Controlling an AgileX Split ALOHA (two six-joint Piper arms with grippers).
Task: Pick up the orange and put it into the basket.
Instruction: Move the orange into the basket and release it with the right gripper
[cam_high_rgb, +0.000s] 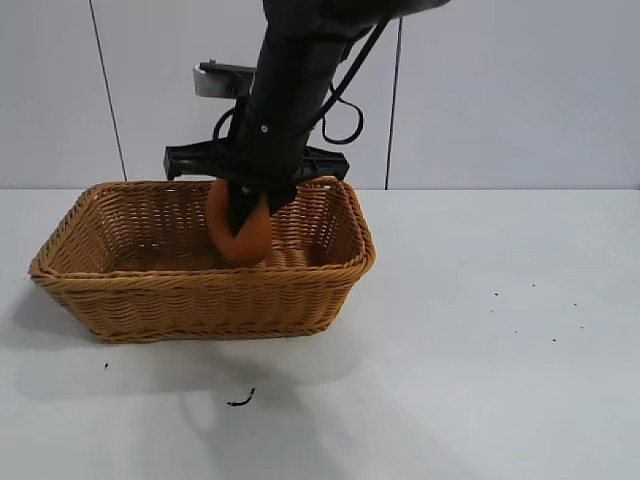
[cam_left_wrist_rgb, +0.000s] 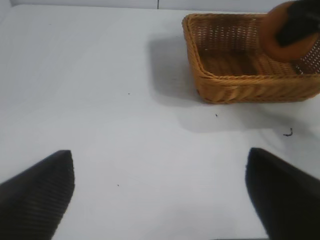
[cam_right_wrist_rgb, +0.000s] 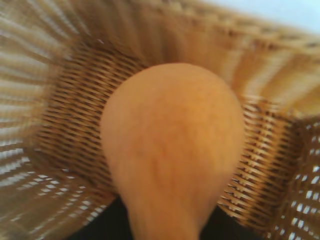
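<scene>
The orange (cam_high_rgb: 252, 240) hangs in my right gripper (cam_high_rgb: 240, 222), which is shut on it inside the wicker basket (cam_high_rgb: 200, 305), over the basket's right half and a little above the floor. In the right wrist view the orange (cam_right_wrist_rgb: 172, 140) fills the middle, with the basket's woven floor and walls (cam_right_wrist_rgb: 70, 115) around it. My left gripper (cam_left_wrist_rgb: 160, 195) is open and empty above bare table, well away from the basket (cam_left_wrist_rgb: 235, 87). The left wrist view also shows the orange (cam_left_wrist_rgb: 272, 42) held in the basket.
The basket stands at the left of the white table (cam_high_rgb: 500, 330). A small dark scrap (cam_high_rgb: 240, 400) lies in front of the basket and also shows in the left wrist view (cam_left_wrist_rgb: 288, 133). A few dark specks dot the table to the right.
</scene>
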